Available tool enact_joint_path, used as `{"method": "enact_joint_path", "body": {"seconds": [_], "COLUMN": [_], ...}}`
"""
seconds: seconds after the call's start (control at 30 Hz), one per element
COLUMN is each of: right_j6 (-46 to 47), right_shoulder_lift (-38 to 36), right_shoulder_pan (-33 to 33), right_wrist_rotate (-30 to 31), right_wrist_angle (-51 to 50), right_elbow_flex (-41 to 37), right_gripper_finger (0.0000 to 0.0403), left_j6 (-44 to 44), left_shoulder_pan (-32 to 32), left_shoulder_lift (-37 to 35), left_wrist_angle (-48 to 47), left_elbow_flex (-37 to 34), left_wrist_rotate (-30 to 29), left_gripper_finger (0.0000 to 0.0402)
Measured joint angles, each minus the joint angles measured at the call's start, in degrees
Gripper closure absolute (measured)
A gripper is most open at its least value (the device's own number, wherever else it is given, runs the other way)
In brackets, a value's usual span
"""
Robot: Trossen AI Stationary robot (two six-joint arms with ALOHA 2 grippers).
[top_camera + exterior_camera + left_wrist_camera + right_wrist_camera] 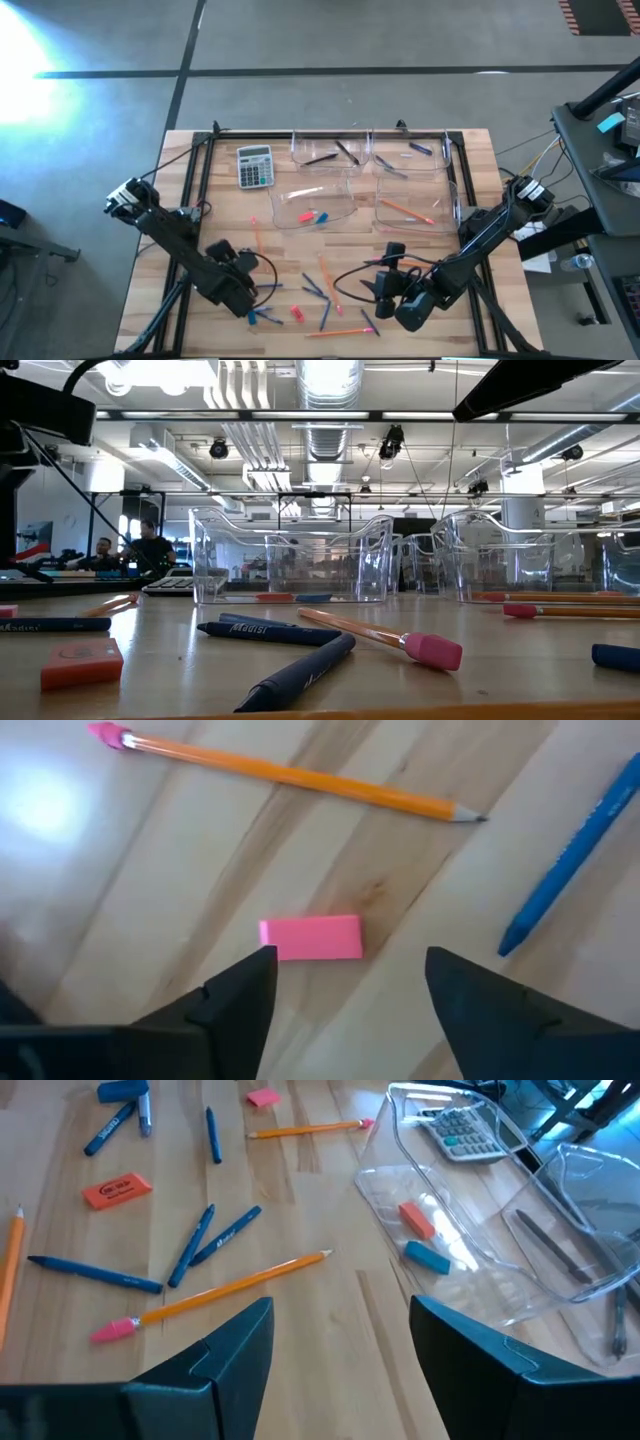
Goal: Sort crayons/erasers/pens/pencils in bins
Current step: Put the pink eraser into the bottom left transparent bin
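Observation:
A pink eraser [312,937] lies flat on the wooden table, just ahead of the gap between the open fingers of my left gripper [350,965], which points steeply down at it. Beyond it lie an orange pencil [290,775] and a blue crayon [570,860]. My right gripper [340,1315] hangs open over the table's near right part, holding nothing. Four clear bins stand at the far middle. One bin [315,205] holds two erasers [420,1235]. Another [415,208] holds pencils. The two far bins [325,150] [412,155] hold dark and blue sticks.
Loose blue crayons [205,1240], pencils [230,1290] and an orange-red eraser [117,1190] are scattered over the near middle of the table. A grey calculator [254,165] lies left of the bins. People sit in the room far beyond the table [150,545].

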Motion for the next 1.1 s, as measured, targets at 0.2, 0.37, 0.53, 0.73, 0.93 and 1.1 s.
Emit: {"method": "enact_joint_path", "body": {"seconds": [0.2, 0.37, 0.53, 0.73, 0.93, 1.1], "right_j6": [0.5, 0.4, 0.4, 0.5, 0.5, 0.5], "right_shoulder_lift": [0.0, 0.0, 0.0, 0.0, 0.0, 0.0], "right_shoulder_pan": [0.0, 0.0, 0.0, 0.0, 0.0, 0.0], "right_wrist_rotate": [0.0, 0.0, 0.0, 0.0, 0.0, 0.0], "right_wrist_angle": [0.0, 0.0, 0.0, 0.0, 0.0, 0.0], "right_elbow_flex": [-0.2, -0.2, -0.2, -0.2, -0.2, -0.3], "right_gripper_finger": [0.0177, 0.0177, 0.0177, 0.0177, 0.0177, 0.0177], "left_j6": [-0.4, -2.9, -5.0, -5.0, -4.4, -4.1], "left_shoulder_pan": [0.1, 0.4, 0.4, 0.5, 0.7, 0.7], "left_shoulder_lift": [0.0, 0.0, -0.1, 0.8, 3.2, 5.6], "left_wrist_angle": [4.2, 8.5, 7.9, 7.8, 7.4, 7.6], "left_elbow_flex": [-3.6, -6.4, -7.4, -7.8, -7.4, -7.5], "left_wrist_rotate": [0.6, 1.4, 1.3, 1.2, 0.0, 0.3], "left_gripper_finger": [0.0157, 0.0157, 0.0157, 0.0157, 0.0157, 0.0177]}}
